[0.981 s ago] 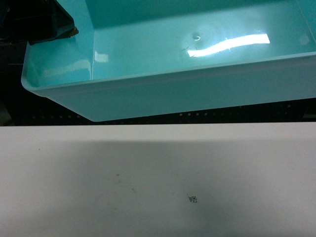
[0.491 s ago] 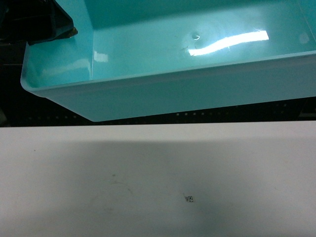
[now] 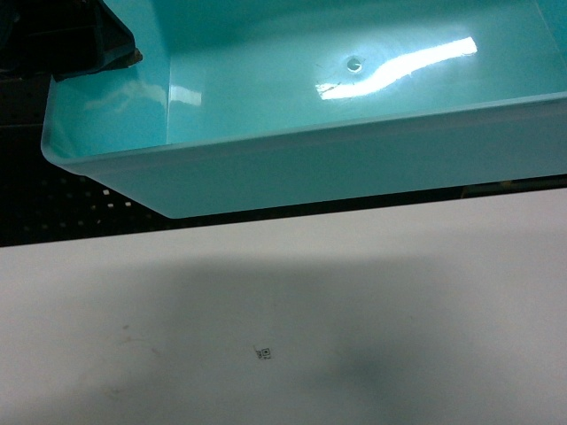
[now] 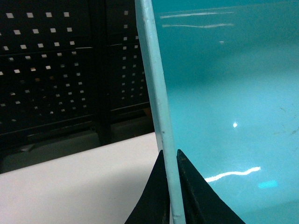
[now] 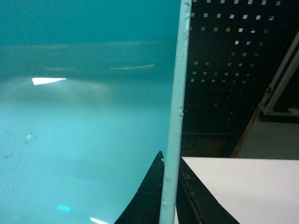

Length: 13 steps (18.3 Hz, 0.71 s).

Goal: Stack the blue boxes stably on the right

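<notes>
The right gripper (image 5: pixel 170 193) grips the thin end wall of the light turquoise tub (image 5: pixel 84 130), one dark jaw inside and one outside the rolled rim (image 5: pixel 180 93). The tub's glossy interior fills the left (a bright reflection shows at upper left). To the right lies the white surface (image 5: pixel 243 191), with a dark perforated panel (image 5: pixel 229 60) beyond it.

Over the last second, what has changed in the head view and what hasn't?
The small printed marker on the white table slid left in the view, and the table's far edge now slants, so the camera seems to have turned. The turquoise tub stayed raised above the table, tilting slightly. Both the left gripper and right gripper still pinch its end rims.
</notes>
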Available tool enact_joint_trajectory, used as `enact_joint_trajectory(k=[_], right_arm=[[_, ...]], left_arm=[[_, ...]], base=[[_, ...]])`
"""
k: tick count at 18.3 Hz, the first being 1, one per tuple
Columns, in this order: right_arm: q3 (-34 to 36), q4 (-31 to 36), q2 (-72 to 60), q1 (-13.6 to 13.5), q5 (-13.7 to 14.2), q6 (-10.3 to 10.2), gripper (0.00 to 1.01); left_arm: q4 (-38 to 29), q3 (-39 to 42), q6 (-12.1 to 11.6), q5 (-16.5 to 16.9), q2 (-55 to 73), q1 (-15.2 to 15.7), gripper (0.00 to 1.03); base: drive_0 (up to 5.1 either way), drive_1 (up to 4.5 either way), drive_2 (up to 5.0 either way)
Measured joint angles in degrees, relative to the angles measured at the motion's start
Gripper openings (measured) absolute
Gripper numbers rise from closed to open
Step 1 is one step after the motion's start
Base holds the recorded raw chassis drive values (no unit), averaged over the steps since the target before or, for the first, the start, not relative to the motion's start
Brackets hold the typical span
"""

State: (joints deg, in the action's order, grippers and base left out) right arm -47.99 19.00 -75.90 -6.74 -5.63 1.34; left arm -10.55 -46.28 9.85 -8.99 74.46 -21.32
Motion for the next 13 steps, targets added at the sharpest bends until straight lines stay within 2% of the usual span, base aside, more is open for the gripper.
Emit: enact_joint_trajectory(k=[13], right_arm=[[0.0,0.0,0.0,0.0,0.0,0.0,0.07]], left_arm=[[0.0,0.0,0.0,0.1,0.0,0.0,0.02]], base=[[-2.0,-2.04,-2.0]])
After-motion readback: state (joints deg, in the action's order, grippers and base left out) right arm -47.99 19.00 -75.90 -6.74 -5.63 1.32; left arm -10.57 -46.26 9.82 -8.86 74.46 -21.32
